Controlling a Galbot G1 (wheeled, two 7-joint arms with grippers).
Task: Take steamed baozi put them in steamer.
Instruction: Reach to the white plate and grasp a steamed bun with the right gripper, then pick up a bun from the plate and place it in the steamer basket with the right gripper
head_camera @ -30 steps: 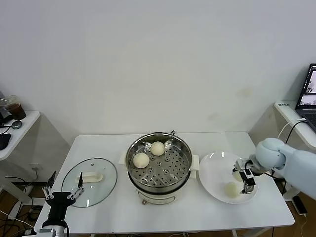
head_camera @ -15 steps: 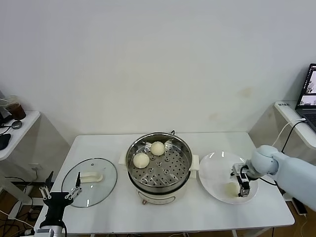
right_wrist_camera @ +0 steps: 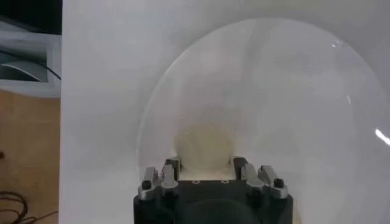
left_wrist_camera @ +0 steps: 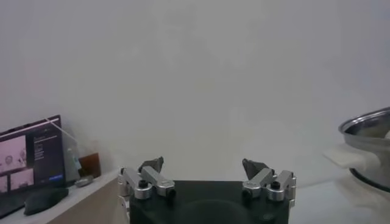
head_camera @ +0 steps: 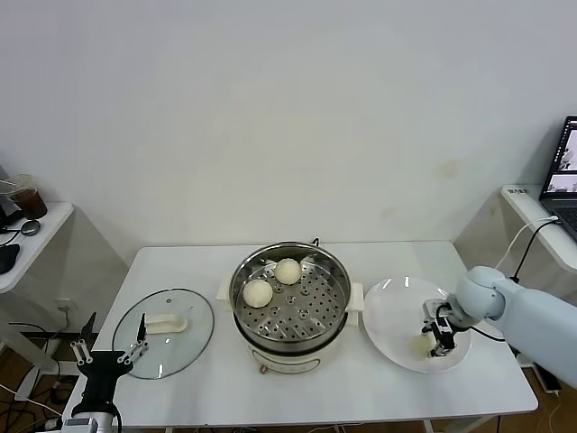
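The steamer (head_camera: 290,350) stands mid-table with two baozi (head_camera: 288,271) (head_camera: 258,292) on its perforated tray. A third baozi (head_camera: 420,345) lies on the white plate (head_camera: 388,311) to the right. My right gripper (head_camera: 435,341) is down on the plate, shut on that baozi. The right wrist view shows the bun (right_wrist_camera: 204,146) between the gripper (right_wrist_camera: 204,163) fingers, with both fingers (right_wrist_camera: 173,163) against its sides. My left gripper (head_camera: 114,336) hangs open and empty off the table's front left corner; the left wrist view shows the gripper (left_wrist_camera: 203,164) jaws wide apart and the steamer's rim (left_wrist_camera: 372,131) far off.
A round glass lid (head_camera: 164,332) with a white handle lies left of the steamer. A laptop (head_camera: 566,171) sits on a side table at the far right. A small table with a dark cup (head_camera: 29,200) stands at the far left.
My right gripper came down over the baozi on the plate and its jaws closed in on it. The left arm kept its height and stayed open.
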